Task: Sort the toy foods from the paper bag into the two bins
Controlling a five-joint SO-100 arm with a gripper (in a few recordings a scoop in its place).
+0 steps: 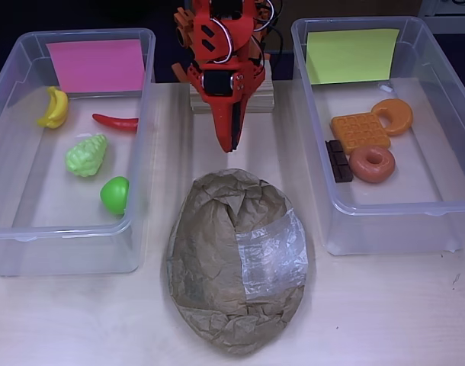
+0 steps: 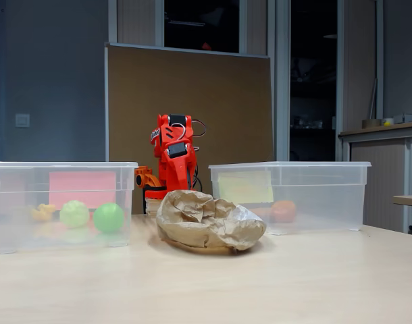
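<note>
The end effector (image 1: 231, 143) (fingers pressed together, pinching nothing) hangs just behind the paper bag (image 1: 236, 259).

The table (image 1: 385, 313) is lit brightly and evenly from above in the overhead view. Soft, short shadows are seen under the paper bag (image 1: 236, 259), mostly toward 6 o'clock. White shine is seen on the bag's clear patch and on the rims of the bins (image 1: 370, 221). The top edge, at 12 o'clock, is left dark. In the fixed view the room behind is dim, and the toys inside the bin (image 2: 61, 202) are made hazy by its walls. Both pictures are a little soft.
</note>
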